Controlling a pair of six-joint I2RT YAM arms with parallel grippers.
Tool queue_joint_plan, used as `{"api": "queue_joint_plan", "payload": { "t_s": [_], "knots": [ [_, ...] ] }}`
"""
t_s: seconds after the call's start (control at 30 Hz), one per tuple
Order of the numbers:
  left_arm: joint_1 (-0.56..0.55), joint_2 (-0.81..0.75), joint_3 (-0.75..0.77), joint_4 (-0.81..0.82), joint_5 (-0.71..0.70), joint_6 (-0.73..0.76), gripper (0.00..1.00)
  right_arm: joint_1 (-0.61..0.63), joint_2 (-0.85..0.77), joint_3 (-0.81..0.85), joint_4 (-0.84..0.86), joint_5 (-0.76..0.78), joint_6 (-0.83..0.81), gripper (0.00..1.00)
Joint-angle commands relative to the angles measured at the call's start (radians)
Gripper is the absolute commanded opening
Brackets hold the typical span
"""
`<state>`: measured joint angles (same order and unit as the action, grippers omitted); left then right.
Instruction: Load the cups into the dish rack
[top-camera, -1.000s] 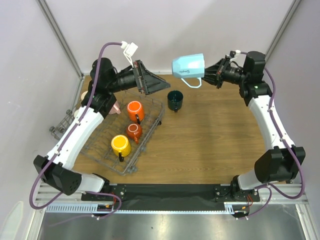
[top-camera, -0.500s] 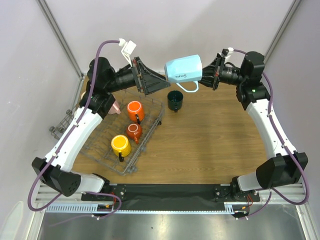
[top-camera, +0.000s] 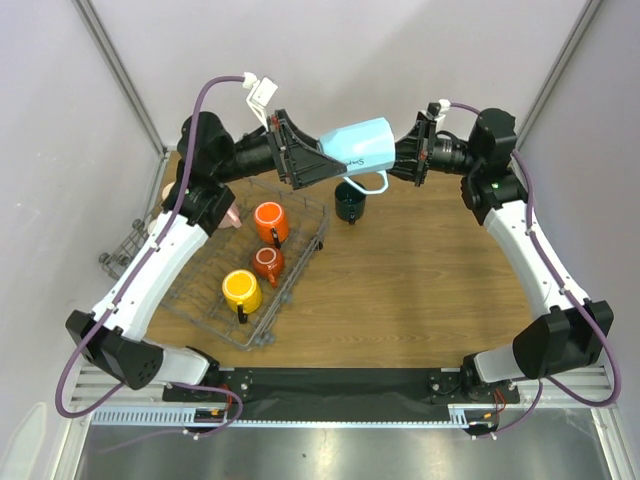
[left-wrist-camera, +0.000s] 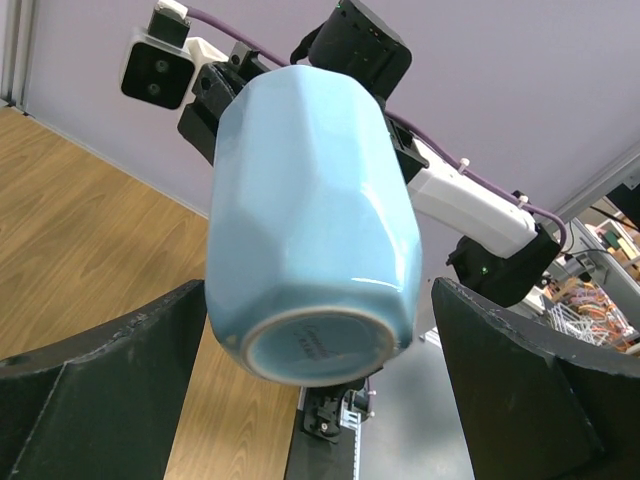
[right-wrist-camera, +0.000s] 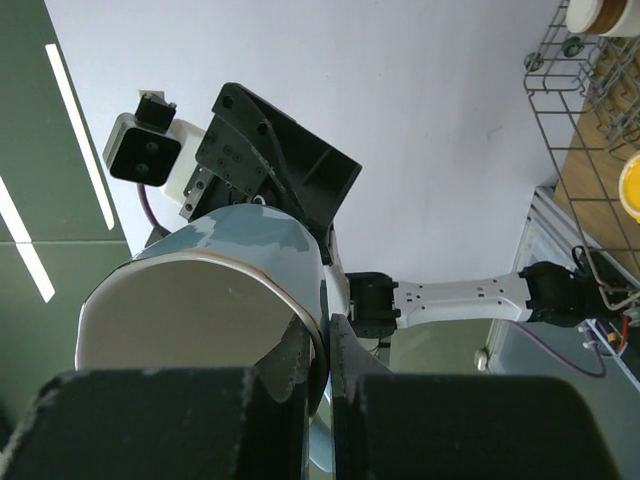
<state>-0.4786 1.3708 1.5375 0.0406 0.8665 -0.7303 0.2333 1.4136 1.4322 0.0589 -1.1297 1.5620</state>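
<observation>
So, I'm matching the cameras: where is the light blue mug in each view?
Top external: mug at upper centre, held sideways in the air.
Left wrist: mug fills the centre, base toward the camera, between the fingers of the open left end effector.
Right wrist: mug at lower left, mouth toward the camera.
Shared landmark: the right end effector, shut on the mug's rim, shows in all three.

Pink mug (top-camera: 233, 216) mostly behind left arm (top-camera: 160, 262)
</observation>
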Motion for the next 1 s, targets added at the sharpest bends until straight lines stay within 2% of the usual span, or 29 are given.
{"api": "queue_joint_plan", "payload": {
  "t_s": [0.0, 0.43, 0.53, 0.57, 0.63, 0.67, 0.73, 0.77, 0.93, 0.97],
  "knots": [
    [-0.011, -0.022, 0.003, 0.047, -0.02, 0.014, 1.0, 0.024, -0.01, 0.022, 0.137, 0.005, 0.073, 0.0],
    [-0.017, -0.042, -0.034, 0.076, -0.055, -0.031, 0.88, 0.052, -0.004, 0.01, 0.15, 0.013, 0.081, 0.0],
    [-0.018, -0.044, -0.037, 0.071, -0.063, -0.043, 0.77, 0.057, -0.002, 0.011, 0.153, 0.018, 0.082, 0.0],
    [-0.018, -0.044, -0.039, 0.07, -0.064, -0.046, 0.65, 0.06, -0.002, 0.01, 0.154, 0.018, 0.082, 0.0],
    [-0.018, -0.044, -0.042, 0.073, -0.069, -0.061, 0.5, 0.063, -0.002, 0.008, 0.153, 0.018, 0.082, 0.0],
    [-0.018, -0.042, -0.045, 0.076, -0.069, -0.066, 0.32, 0.064, -0.004, 0.005, 0.151, 0.018, 0.081, 0.0],
    [-0.018, -0.042, -0.048, 0.071, -0.069, -0.069, 0.14, 0.066, -0.008, -0.001, 0.141, 0.016, 0.075, 0.0],
    [-0.018, -0.042, -0.048, 0.067, -0.067, -0.069, 0.0, 0.066, -0.01, -0.007, 0.136, 0.018, 0.07, 0.0],
    [-0.018, -0.056, -0.073, 0.084, -0.067, -0.073, 0.0, 0.066, -0.016, -0.03, 0.133, 0.016, 0.069, 0.03],
    [-0.018, -0.061, -0.077, 0.087, -0.07, -0.073, 0.0, 0.066, -0.015, -0.03, 0.134, 0.012, 0.07, 0.11]
  ]
}}
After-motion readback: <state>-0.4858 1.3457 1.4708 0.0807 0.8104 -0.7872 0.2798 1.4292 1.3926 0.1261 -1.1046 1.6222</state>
